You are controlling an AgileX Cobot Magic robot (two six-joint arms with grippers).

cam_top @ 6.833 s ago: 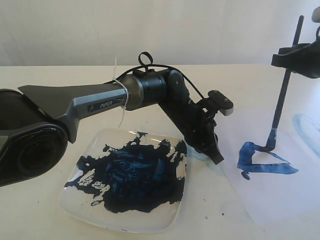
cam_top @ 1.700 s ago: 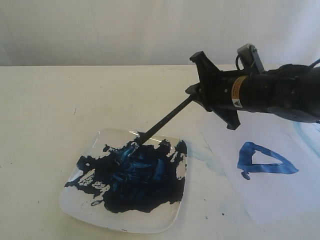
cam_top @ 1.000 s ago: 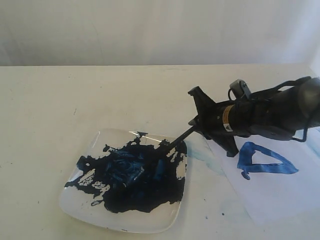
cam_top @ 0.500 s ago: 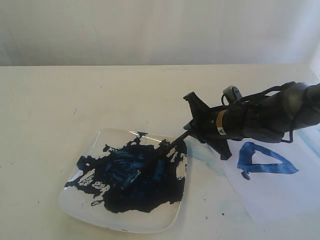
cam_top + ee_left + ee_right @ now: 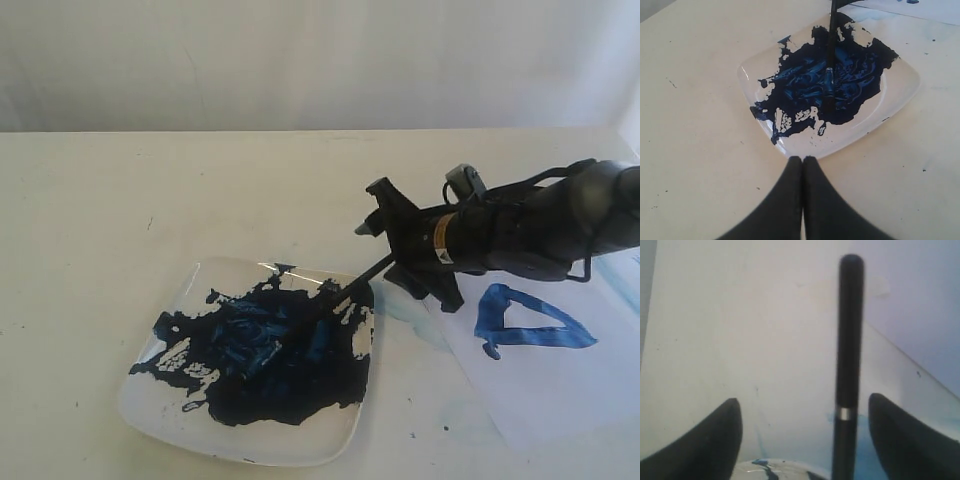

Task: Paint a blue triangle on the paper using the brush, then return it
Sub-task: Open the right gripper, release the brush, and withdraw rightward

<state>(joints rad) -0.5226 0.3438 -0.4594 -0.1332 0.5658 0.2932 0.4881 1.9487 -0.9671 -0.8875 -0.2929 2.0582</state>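
The pale cream tabletop [image 5: 150,200] carries everything. On its right lies the thin, bluish-white rectangular sheet of paper [image 5: 540,390], flat, one corner pointing towards the plate. To the left of it, near the front, sits the white square plate [image 5: 300,445], most of its middle smeared with dark blue paint.

My black right arm [image 5: 520,235], with its yellow label, reaches in from the right, low over the paper's far left part. My right fingers [image 5: 392,205] are spread wide just beyond the plate's right rim. In the right wrist view each finger [image 5: 705,440] stands clear of the brush, so nothing is pinched.

My left fingers [image 5: 790,200] are pressed together, tip against tip, with nothing between them. They hang above bare tabletop just beside one edge of the plate [image 5: 900,85]; which edge I cannot tell.

The long, thin black paintbrush [image 5: 330,305], with a narrow silver band, lies slanted. Its tip end rests in the paint on the plate, and its handle rises to the right over the rim, into the gap between my right fingers.

The small, thick-lined dark blue triangle [image 5: 540,338], white inside, sits on the paper, just near of my right arm.
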